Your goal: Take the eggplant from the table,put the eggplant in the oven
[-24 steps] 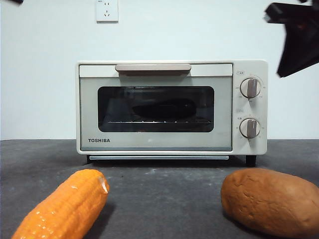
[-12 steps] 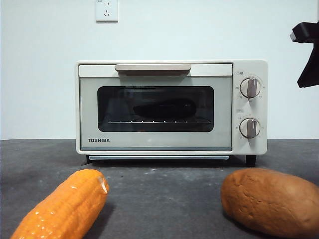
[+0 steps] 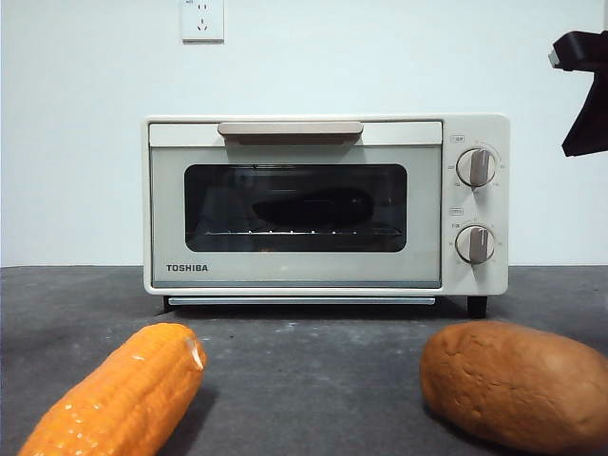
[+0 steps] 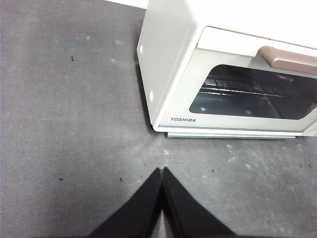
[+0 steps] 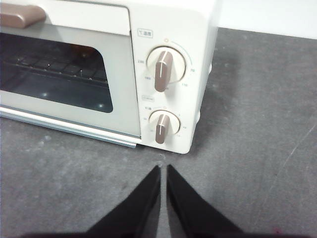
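Note:
The cream-white oven [image 3: 328,204] stands at the back of the dark grey table [image 3: 304,361] with its door closed. Behind the dark glass the eggplant [image 3: 318,206] lies as a dark long shape on the wire rack. My left gripper [image 4: 162,171] is shut and empty, above bare table in front of the oven's [image 4: 223,74] left corner. Shut and empty too, my right gripper [image 5: 163,168] hangs before the oven's [image 5: 124,64] knob side. In the front view one arm [image 3: 584,90] shows as a black shape at the upper right edge.
An orange corn cob [image 3: 119,394] lies at the front left and a brown bread-like lump [image 3: 518,380] at the front right. Two round knobs [image 5: 163,69] sit on the oven's right panel. A wall socket [image 3: 203,19] is above.
The black arm at the upper right has drawn back toward the right edge and shows smaller. The oven, corn and lump stay put.

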You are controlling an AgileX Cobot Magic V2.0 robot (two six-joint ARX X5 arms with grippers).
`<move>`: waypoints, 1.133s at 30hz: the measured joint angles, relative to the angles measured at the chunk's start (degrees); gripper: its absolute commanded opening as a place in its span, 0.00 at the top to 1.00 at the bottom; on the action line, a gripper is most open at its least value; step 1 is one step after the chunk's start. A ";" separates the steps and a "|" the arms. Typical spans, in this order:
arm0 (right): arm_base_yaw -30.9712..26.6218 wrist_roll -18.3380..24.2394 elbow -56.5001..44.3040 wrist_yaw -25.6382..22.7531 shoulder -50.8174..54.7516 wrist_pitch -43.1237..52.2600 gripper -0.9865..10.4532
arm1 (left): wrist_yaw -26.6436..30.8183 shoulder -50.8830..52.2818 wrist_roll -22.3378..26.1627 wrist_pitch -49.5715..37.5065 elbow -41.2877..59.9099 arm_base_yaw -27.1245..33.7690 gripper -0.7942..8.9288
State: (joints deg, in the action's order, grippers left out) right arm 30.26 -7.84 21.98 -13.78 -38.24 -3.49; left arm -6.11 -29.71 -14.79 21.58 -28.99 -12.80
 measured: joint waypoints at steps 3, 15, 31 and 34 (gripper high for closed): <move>0.00 0.00 0.00 0.00 0.00 0.00 0.91 | 0.00 0.07 0.00 0.11 0.00 0.00 0.91; 0.00 -0.02 0.00 0.00 0.00 0.24 0.91 | 3.39 19.63 11.19 -11.04 9.14 6.49 0.91; 0.00 -0.09 0.00 0.00 0.00 0.35 0.91 | 3.37 29.46 12.79 -15.78 26.95 13.90 0.91; 0.00 -0.09 0.00 0.00 0.00 0.35 0.91 | 3.37 29.40 12.81 -15.47 27.21 13.90 0.91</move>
State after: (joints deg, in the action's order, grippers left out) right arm 30.26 -7.92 21.98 -13.78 -38.24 -3.14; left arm -2.74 -0.32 -1.98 6.11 -1.78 1.10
